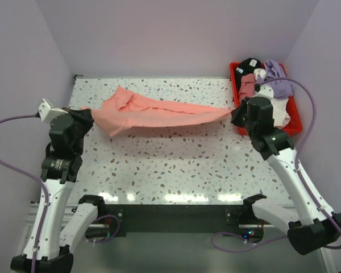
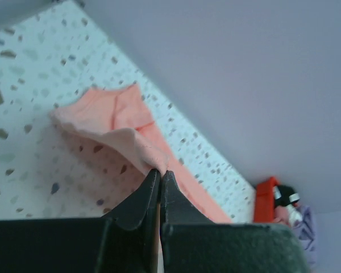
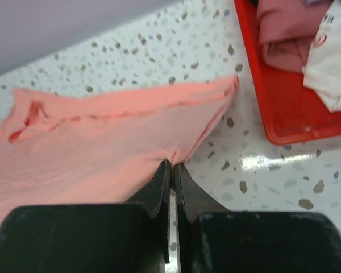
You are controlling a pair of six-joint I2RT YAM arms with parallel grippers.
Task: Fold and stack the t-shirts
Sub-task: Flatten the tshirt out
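Pink tee [image 1: 159, 116] taut btwn L/R jaws; ends pinched

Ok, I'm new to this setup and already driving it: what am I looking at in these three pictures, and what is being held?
The wide picture looks down from above and behind two robot arms, the left arm and the right arm, bolted at the near edge of a speckled table. The other two pictures come from cameras on the wrists, so each shows its own black fingers at the bottom. The left pincer and the right pincer are both shut on opposite ends of one salmon t-shirt, which hangs stretched between them. At the table's far right stands a red tray holding a pile of other clothes.
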